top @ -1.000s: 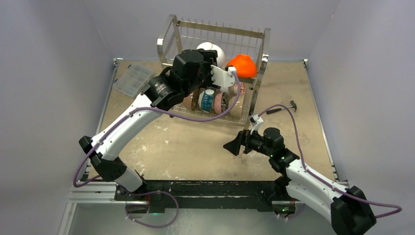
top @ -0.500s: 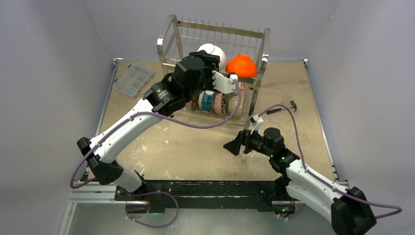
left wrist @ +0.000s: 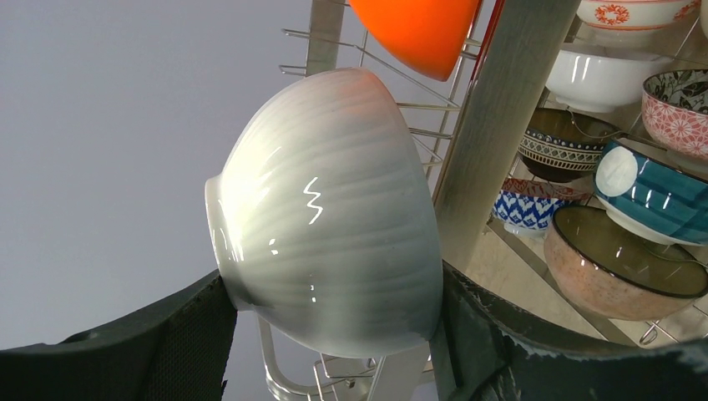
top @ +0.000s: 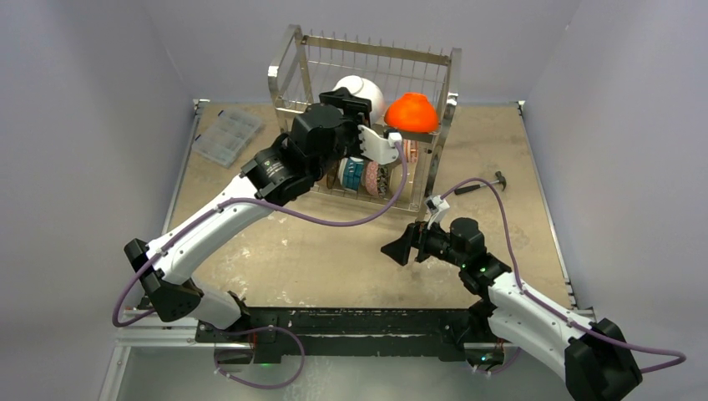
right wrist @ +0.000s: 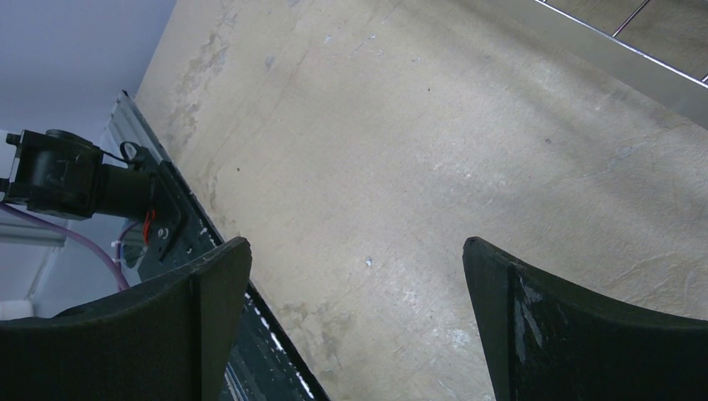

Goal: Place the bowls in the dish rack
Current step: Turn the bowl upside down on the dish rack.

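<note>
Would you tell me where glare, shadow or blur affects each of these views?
Top external: even, soft light, sharp, with glints on the dish rack. Left wrist: bright highlights and an orange cast on the white bowl; the dark fingers lose detail. Right wrist: the table is sharp, no glare.

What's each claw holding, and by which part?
Left claw clamps the white bowl across foot and rim; right claw holds nothing.

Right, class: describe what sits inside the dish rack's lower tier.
Tilted bowls: a teal striped bowl, a blue patterned bowl, a brown bowl. Anything behind the white bowl in the left gripper is covered.
</note>
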Robot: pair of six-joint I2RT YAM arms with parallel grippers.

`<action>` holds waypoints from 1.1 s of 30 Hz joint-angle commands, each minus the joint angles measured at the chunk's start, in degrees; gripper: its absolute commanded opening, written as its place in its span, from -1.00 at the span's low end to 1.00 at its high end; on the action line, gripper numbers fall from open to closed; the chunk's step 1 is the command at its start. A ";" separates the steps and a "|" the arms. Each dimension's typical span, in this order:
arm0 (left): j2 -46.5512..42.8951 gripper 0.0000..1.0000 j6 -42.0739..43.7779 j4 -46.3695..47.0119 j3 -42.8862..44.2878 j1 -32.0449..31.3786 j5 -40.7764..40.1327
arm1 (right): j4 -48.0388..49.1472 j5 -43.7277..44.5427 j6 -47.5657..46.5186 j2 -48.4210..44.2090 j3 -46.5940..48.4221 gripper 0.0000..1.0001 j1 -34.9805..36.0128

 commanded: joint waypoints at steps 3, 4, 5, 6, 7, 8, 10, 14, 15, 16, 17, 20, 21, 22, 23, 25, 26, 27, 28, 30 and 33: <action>-2.38 0.39 -0.31 3.81 -1.13 -0.39 0.01 | 1.20 -0.85 -0.78 -0.86 1.55 0.98 0.19; -2.40 0.42 -0.32 3.80 -1.21 -0.38 0.14 | 1.13 -0.85 -0.77 -0.99 1.55 0.98 0.19; -2.47 0.46 -0.32 3.76 -1.26 -0.35 0.22 | 1.11 -0.85 -0.84 -0.95 1.48 0.98 0.13; -2.48 0.48 -0.34 3.88 -1.34 -0.41 0.20 | 1.06 -0.85 -0.78 -1.03 1.47 0.98 0.17; -2.48 0.57 -0.34 3.93 -1.43 -0.32 0.16 | 1.02 -0.85 -0.81 -1.12 1.47 0.98 0.11; -2.50 0.67 -0.34 4.05 -1.39 -0.34 0.35 | 0.94 -0.85 -0.77 -1.32 1.42 0.98 0.15; -2.47 0.80 0.12 4.21 -1.72 -0.39 0.87 | 1.00 -0.77 -0.78 -1.41 1.30 0.98 0.15; -2.59 0.89 0.01 4.56 -1.88 -0.34 1.13 | 0.85 -0.85 -0.75 -1.60 1.27 0.98 0.16; -2.60 0.89 0.05 4.66 -2.00 -0.33 1.13 | 0.72 -0.85 -0.75 -1.69 1.29 0.98 0.16; -2.68 0.90 -0.06 4.73 -2.05 -0.40 1.17 | 0.67 -0.79 -0.76 -1.78 1.29 0.98 0.10; -2.79 0.90 -0.21 4.69 -2.13 -0.43 1.21 | 0.57 -0.72 -0.77 -1.87 1.29 0.98 0.17; -3.37 0.90 -0.53 4.86 -2.61 -0.35 1.51 | 0.49 -0.55 -0.75 -2.07 1.29 0.98 0.15; -3.68 0.90 -0.71 5.03 -2.85 -0.38 1.71 | 0.49 -0.51 -0.72 -1.98 1.33 0.98 0.16; -3.88 0.91 -0.80 5.29 -3.11 -0.43 1.85 | 0.56 -0.57 -0.72 -1.87 1.37 0.98 0.17; -4.26 0.91 -1.07 5.54 -3.37 -0.41 2.22 | 0.62 -0.59 -0.76 -1.81 1.44 0.98 0.22; -5.14 0.91 -1.91 6.31 -4.05 -0.43 3.16 | 0.75 -0.68 -0.80 -1.55 1.54 0.98 0.10; -5.65 0.92 -2.37 6.69 -4.45 -0.40 3.71 | 0.75 -0.75 -0.81 -1.35 1.67 0.98 0.20; -6.20 0.92 -2.85 6.93 -4.84 -0.43 4.21 | 0.63 -0.76 -0.88 -1.33 1.83 0.98 0.10; -6.79 0.92 -3.46 7.24 -5.31 -0.43 4.84 | 0.54 -0.77 -0.93 -1.35 1.96 0.98 0.11; -8.10 0.94 -5.16 7.60 -6.74 -0.41 6.21 | 0.22 -0.72 -1.00 -1.57 2.20 0.98 0.11; -11.20 0.97 -8.06 8.99 -10.50 -0.40 7.36 | -0.41 -0.51 -1.10 -1.95 2.56 0.98 0.18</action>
